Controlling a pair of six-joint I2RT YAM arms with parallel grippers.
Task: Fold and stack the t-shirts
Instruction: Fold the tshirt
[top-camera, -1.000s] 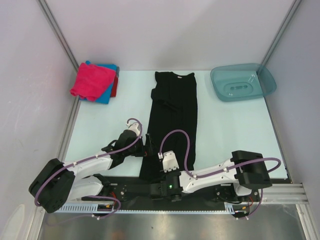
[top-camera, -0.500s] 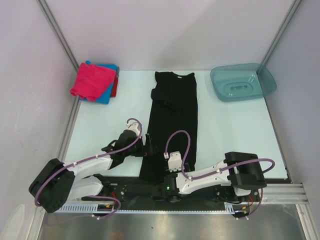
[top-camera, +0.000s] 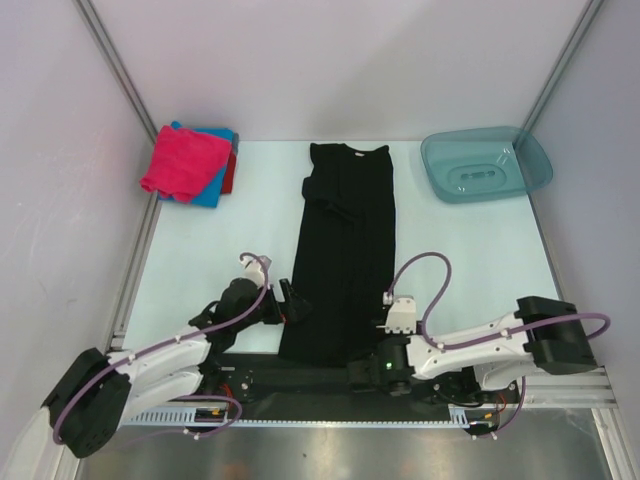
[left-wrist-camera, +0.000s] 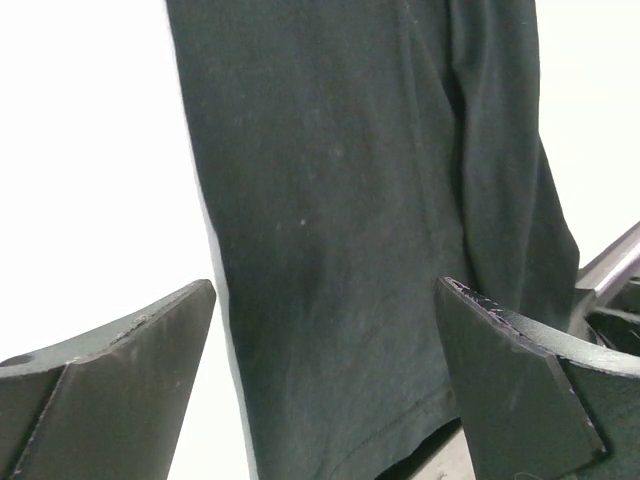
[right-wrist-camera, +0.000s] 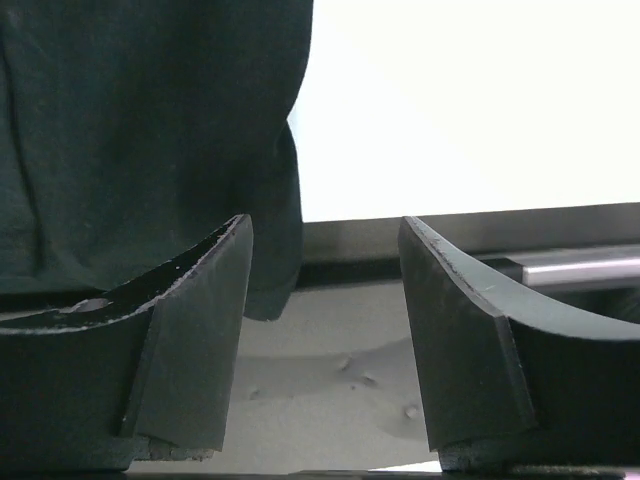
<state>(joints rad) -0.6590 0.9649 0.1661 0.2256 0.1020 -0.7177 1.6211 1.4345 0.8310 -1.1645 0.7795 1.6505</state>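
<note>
Having been shut over the near hem a second ago, the right gripper (right-wrist-camera: 325, 225) is now seen with its jaws parted and nothing held between them. It has been drawn aside to just off the near right corner of the black t-shirt (top-camera: 345, 260). The left gripper (left-wrist-camera: 325, 285) has been pulled back slightly along the shirt's left edge. It is spread fully wide over the cloth near the hem and grips nothing.

The hem appears to have been let go, so the lengthwise fold can be judged finished. The shirt lies as a long narrow strip with its hem at the near table edge, and the crosswise folds are still to be made.

Four t-shirts are counted: the black one, and far to its left by its collar end a stack of three folded ones, magenta-pink (top-camera: 183, 163) on top, then blue (top-camera: 212, 185) and red (top-camera: 232, 170). One teal basin (top-camera: 487, 165) is counted, well to the right of the collar.
</note>
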